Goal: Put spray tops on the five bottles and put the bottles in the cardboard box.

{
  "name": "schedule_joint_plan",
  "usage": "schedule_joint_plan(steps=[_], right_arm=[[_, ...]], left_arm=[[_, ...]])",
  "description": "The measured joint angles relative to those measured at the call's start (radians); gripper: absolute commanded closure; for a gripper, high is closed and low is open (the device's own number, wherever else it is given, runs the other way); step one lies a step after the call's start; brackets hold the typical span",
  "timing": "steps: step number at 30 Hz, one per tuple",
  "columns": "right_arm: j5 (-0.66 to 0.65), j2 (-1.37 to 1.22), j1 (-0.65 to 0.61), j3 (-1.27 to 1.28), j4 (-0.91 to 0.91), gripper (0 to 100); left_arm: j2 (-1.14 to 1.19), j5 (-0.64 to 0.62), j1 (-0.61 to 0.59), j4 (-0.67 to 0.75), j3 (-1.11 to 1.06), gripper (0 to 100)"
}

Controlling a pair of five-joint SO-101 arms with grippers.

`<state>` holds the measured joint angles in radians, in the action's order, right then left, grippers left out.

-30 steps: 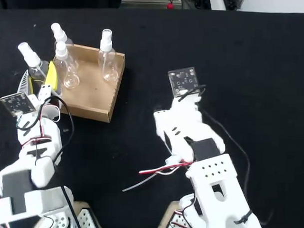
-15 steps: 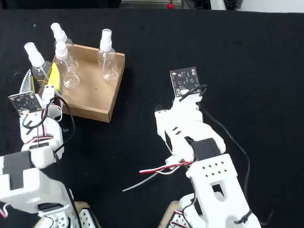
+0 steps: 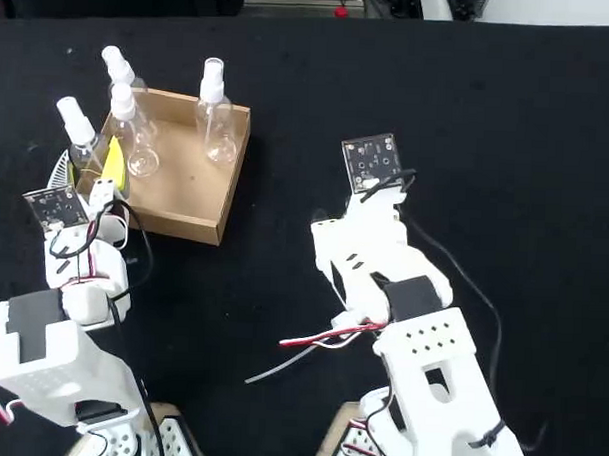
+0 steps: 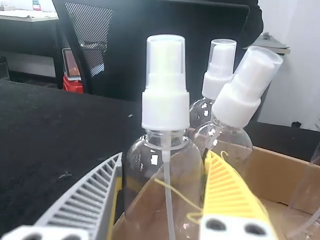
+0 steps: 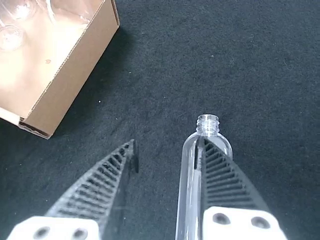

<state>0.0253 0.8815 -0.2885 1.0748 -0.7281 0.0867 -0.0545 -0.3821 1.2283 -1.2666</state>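
By my count the job is well past half. On the left, the left pincer (image 3: 85, 165) is clamped on a capped bottle (image 4: 161, 165), grey jaw on one side and yellow jaw on the other, the spray top standing clear above them. That bottle is upright at the near-left rim of the cardboard box (image 3: 175, 223). I cannot tell whether its base is inside the wall or hanging just over it.

Beyond that pincer, three more bottles carry spray tops and appear to stand in the box. One is at the far corner (image 3: 118, 69), one is just past the yellow jaw (image 3: 128, 127), and one is farther off toward the right wall (image 3: 216, 115).

On the right, well apart from the box, the right pincer (image 5: 167, 142) is half open and grips nothing. The fifth bottle (image 5: 206, 131) lies along one jaw, its bare neck pointing away past the jaw tip, with the other jaw well apart from it.

What is left, I judge, is to set the held bottle down, then cap and box the fifth.
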Motion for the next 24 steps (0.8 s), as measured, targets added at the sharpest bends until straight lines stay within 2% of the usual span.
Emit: schedule_joint_plan(steps=[20,24], right_arm=[[0.000,0.000,0.000,0.000,0.000,82.1],[0.000,0.000,0.000,0.000,0.000,82.1]], left_arm=[[0.000,-0.005,0.000,0.000,-0.009,82],[0.000,-0.005,0.000,0.000,-0.009,72]])
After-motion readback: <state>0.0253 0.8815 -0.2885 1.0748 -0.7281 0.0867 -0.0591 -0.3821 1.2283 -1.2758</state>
